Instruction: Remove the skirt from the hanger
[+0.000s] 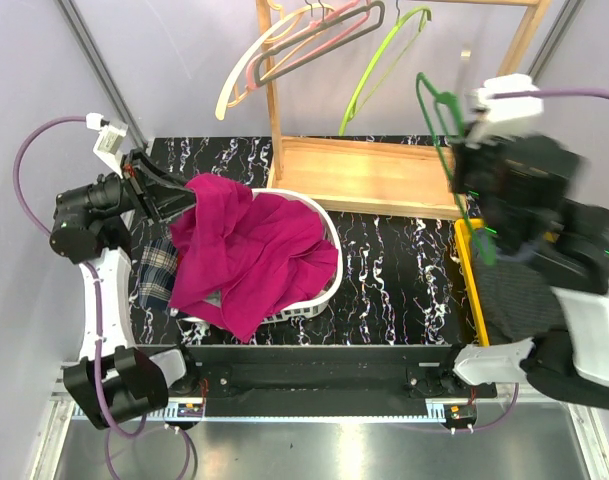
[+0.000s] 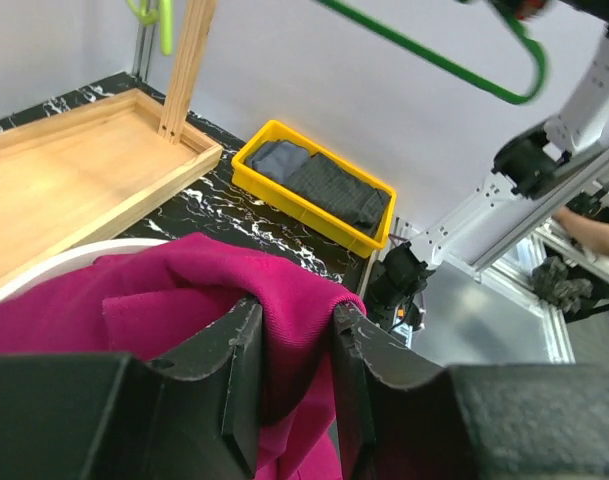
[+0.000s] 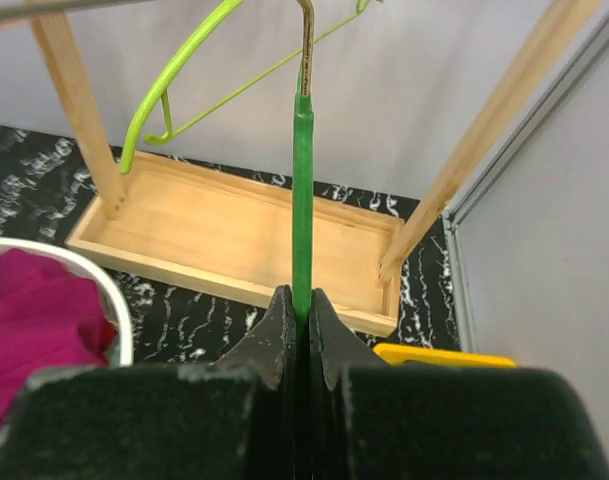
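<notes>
The magenta skirt [image 1: 249, 255] lies heaped over a white laundry basket [image 1: 330, 285], free of the hanger. My left gripper [image 1: 174, 205] is at the skirt's left edge. In the left wrist view a fold of the skirt [image 2: 184, 300] lies between the left gripper's [image 2: 296, 320] parted fingers, so it is open. The dark green hanger [image 1: 439, 110] hangs bare in the air at the right. My right gripper [image 1: 464, 180] is shut on it. In the right wrist view the hanger's stem [image 3: 301, 200] rises straight out of the right gripper's [image 3: 297, 305] pinched jaws.
A wooden rack with a tray base [image 1: 364, 175] stands at the back, with pink and cream hangers [image 1: 284, 50] and a lime hanger [image 1: 384, 60] on its rail. A yellow bin [image 1: 466, 270] of dark clothes sits at the right. A plaid cloth [image 1: 154, 270] lies left of the basket.
</notes>
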Robot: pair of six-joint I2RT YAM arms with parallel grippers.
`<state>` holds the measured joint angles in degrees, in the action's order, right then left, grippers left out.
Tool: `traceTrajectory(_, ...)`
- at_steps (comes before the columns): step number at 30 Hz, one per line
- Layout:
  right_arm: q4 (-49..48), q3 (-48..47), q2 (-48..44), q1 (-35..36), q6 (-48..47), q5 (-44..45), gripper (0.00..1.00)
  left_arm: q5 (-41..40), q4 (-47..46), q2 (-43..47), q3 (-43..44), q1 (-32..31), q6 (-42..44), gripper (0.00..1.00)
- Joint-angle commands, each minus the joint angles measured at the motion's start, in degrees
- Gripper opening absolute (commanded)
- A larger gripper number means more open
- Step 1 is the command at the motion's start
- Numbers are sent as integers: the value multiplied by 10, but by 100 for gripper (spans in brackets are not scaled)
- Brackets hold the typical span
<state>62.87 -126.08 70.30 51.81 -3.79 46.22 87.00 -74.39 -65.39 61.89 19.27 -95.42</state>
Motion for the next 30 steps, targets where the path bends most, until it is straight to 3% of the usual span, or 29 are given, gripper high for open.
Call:
traceTrajectory(1,-129,15,30,-62,-64,19,0,66,-210,-18,-26,-4,3,34)
traceTrajectory(2,-155,25,34,-85,-62,-2,0,70,-210,-21,-33,-5,5,41)
traceTrajectory(4,-186,44,41,-143,-63,-51,0,85,-210,-28,-59,-25,11,72)
traceTrajectory(5,-221,68,44,-160,-65,-61,0,91,-211,-30,-66,-38,16,98)
traceTrajectory(8,-250,80,61,-232,-50,-110,0,86,-211,-29,-55,-62,48,99)
traceTrajectory(13,-263,70,86,-311,-9,-186,0,32,-211,-66,84,8,47,99)
traceTrajectory(16,-275,56,93,-314,4,-217,0,-16,-209,-122,249,46,33,99)
traceTrajectory(17,-279,47,96,-315,8,-225,0,-24,-205,-149,347,47,46,99)
traceTrajectory(19,-278,37,101,-315,13,-242,0,-70,-79,-162,412,49,125,99)
traceTrajectory(20,-278,35,103,-315,13,-250,0,-91,29,-144,424,51,343,99)
traceTrajectory(21,-279,33,108,-315,13,-260,0,-129,398,-125,463,51,530,99)
traceTrajectory(22,-278,32,111,-315,14,-277,0,-333,662,-111,516,35,748,99)
traceTrajectory(23,-276,27,114,-316,16,-284,0,-428,838,-113,546,-56,1030,99)
traceTrajectory(25,-275,18,127,-318,20,-292,0,-594,814,-121,550,-86,1047,99)
traceTrajectory(28,-275,-1,153,-329,25,-302,0,-636,904,-178,634,-89,1004,99)
traceTrajectory(30,-275,-13,174,-343,31,-316,0,-632,945,-186,627,-89,1000,99)
